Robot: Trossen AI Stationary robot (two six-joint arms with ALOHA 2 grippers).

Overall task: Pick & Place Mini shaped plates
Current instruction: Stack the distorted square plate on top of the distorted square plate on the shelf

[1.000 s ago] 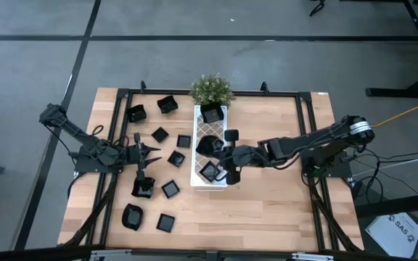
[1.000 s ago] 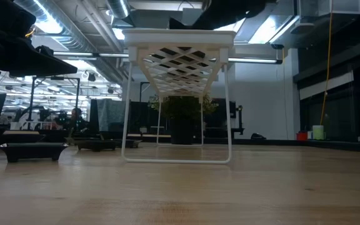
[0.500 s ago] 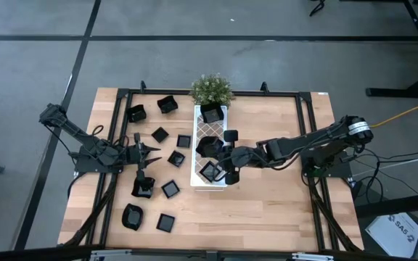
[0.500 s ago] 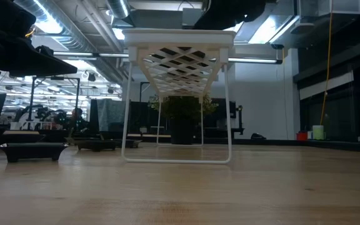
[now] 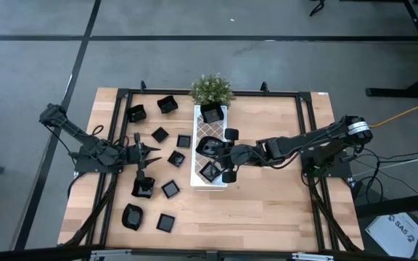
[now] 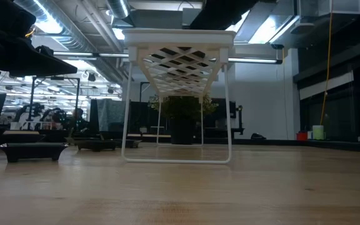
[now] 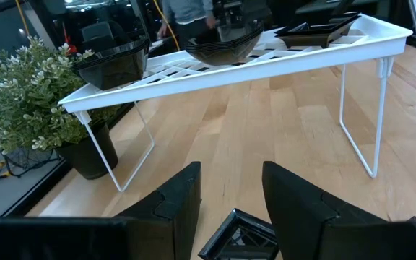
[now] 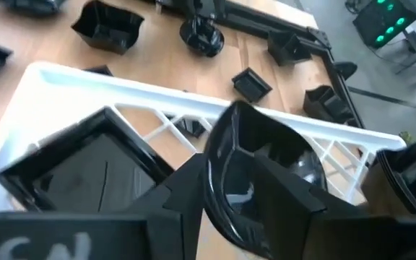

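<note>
The white lattice tray stands on thin legs at mid-table. On it lie three mini shaped plates: a square one at the near end, a rounded one in the middle and one at the far end. My right gripper reaches in from the table's right, open at the rounded plate. Several more black plates lie on the wood to the left of the tray. My left gripper hovers open among them, over a square plate. My right gripper stands astride the rounded plate's near rim, one finger inside the bowl and the other outside it. It comes slanting down from the table's right. The plate rests on the tray's lattice. Whether either finger touches the rim, I cannot tell.
A small green potted plant stands at the tray's far end. Black frame rails run along the table's sides. Bare wood lies to the right of the tray and along the near edge. In the low view the tray's legs stand ahead.
In the low view, the dark shape above the tray's top has drawn back toward the right, off the tray's left part. My left arm has kept still.
</note>
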